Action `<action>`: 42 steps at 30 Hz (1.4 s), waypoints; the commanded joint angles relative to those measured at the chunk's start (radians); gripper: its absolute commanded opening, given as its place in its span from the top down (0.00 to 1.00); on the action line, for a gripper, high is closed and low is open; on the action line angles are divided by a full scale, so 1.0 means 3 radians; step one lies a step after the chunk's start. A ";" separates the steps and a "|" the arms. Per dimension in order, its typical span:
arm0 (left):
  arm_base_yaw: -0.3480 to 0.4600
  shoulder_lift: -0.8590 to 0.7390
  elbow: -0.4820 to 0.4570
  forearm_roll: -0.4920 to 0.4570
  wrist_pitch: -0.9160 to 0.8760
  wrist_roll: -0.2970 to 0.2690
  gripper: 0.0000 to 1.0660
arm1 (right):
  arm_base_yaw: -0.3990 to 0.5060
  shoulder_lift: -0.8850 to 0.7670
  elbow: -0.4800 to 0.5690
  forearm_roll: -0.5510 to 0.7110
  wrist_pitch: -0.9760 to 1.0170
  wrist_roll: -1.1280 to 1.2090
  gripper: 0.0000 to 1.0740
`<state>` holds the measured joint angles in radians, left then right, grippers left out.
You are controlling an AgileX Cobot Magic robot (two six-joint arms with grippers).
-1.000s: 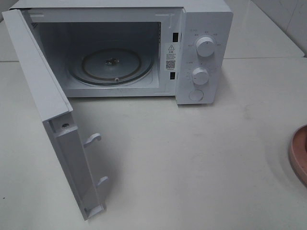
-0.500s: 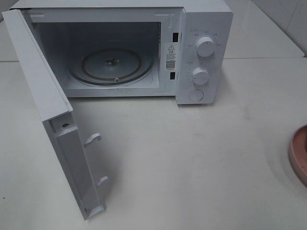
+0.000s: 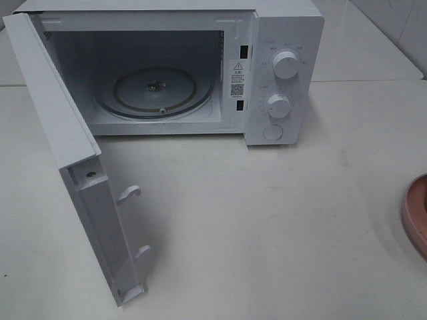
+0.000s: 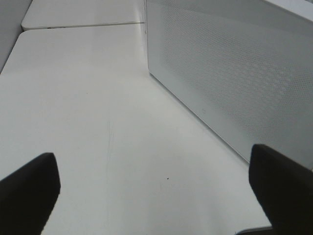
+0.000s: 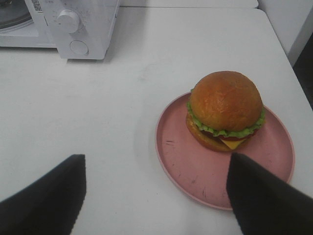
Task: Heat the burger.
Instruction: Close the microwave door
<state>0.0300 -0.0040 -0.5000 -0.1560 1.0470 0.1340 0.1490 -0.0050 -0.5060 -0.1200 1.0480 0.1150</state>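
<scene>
While the white bench carries a microwave with its door swung open, both end effectors are spread and empty: left, right. The glossy round burger sits on a pink plate, at four o'clock from the microwave

the microwave looks like smooth white painted metal and plastic, with a slight sheen on its open door. its side panel shows a fine perforated dot pattern. the turntable inside is clear glossy glass. the table is a matt off-white surface, faintly scuffed. the burger has a glossy golden-brown bun and frilly lettuce. the plate is matt pink plastic, scratched.
</scene>
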 commanded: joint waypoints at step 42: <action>0.0010 -0.0010 -0.0070 -0.0050 -0.0113 -0.0063 0.08 | -0.0030 -0.0087 -0.0003 0.0007 -0.0033 -0.0043 0.29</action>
<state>0.0300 -0.0010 -0.5120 -0.1600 1.0360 0.1270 0.1490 -0.0050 -0.5060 -0.1200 1.0480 0.1150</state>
